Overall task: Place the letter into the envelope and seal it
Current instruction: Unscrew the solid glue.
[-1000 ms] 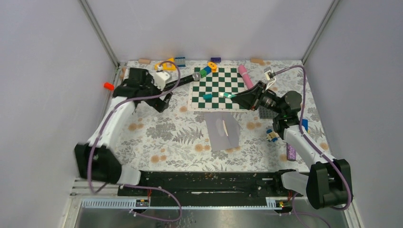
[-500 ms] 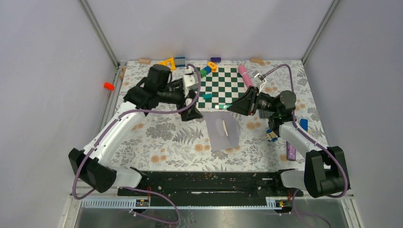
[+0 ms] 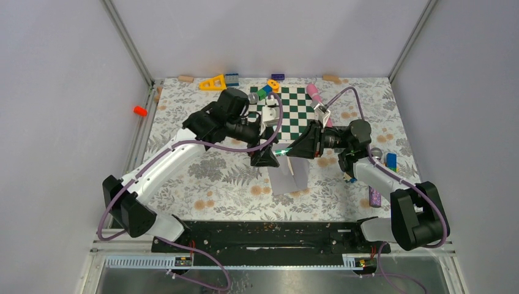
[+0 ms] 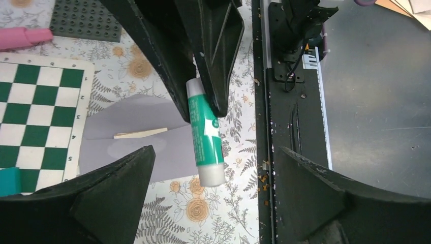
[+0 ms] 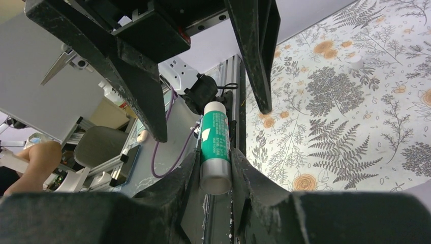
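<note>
The light grey envelope (image 3: 291,176) lies flat on the floral cloth in front of the chessboard. In the left wrist view (image 4: 129,129) a thin cream strip (image 4: 140,133) shows at its fold; I cannot tell if this is the letter. My right gripper (image 3: 296,149) is shut on a green and white glue stick (image 3: 283,150), held level above the envelope's far edge. My left gripper (image 3: 267,158) is open wide, and the stick's free white end (image 4: 211,175) lies between its fingers without touching. The right wrist view shows the stick (image 5: 215,145) clamped between the right fingers (image 5: 188,175).
The green chessboard (image 3: 287,110) lies behind the envelope, with a pink marker (image 3: 315,95) and small blocks at its far edge. A dark grey studded plate (image 4: 84,20) lies to the right of it. A yellow triangle (image 3: 212,82) is at the back left. A purple marker (image 3: 374,197) lies at the right.
My left arm swung from the back left to the centre, bringing its open gripper round the glue stick's free end. My right gripper carried the stick toward the front, off the chessboard and over the envelope.
</note>
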